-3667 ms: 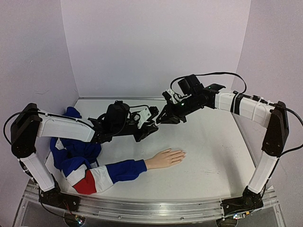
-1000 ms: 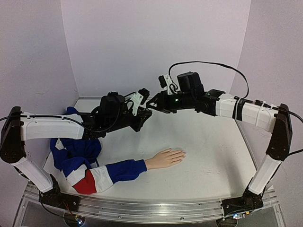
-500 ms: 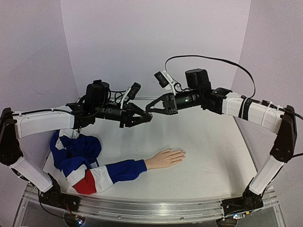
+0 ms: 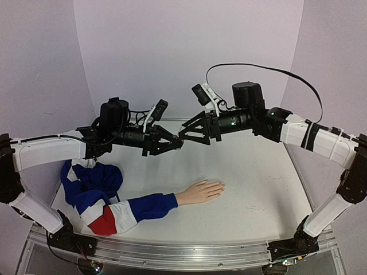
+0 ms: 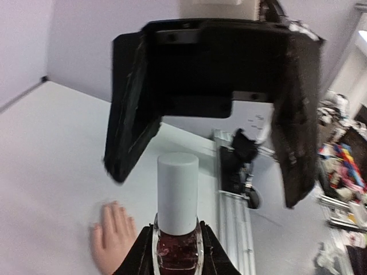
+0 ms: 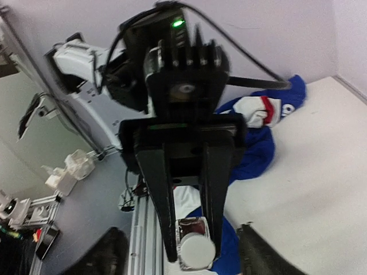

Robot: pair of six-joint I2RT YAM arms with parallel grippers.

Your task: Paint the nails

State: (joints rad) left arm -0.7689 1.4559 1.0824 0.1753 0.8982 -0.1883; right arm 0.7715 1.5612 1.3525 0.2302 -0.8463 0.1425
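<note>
White worktop [image 4: 252,189]: the nails [image 4: 220,185] tip the mannequin hand [image 4: 200,191] lying near its front middle.
Above, I see my left tool [image 4: 174,142] pinching the polish bottle [image 5: 175,256]; my right tool [image 4: 187,135], spread wide, faces its cap [image 5: 178,192].

There are two robot arms [image 4: 51,150], each with one gripper: the left gripper [image 4: 176,142] and the right gripper [image 4: 184,133]. There is one polish bottle [image 5: 178,256] with one pale cap [image 5: 178,192], one mannequin hand [image 4: 200,191] in one sleeve [image 4: 143,207], and one table [image 4: 258,183]. The nails [image 4: 221,185] are too small to count.
</note>
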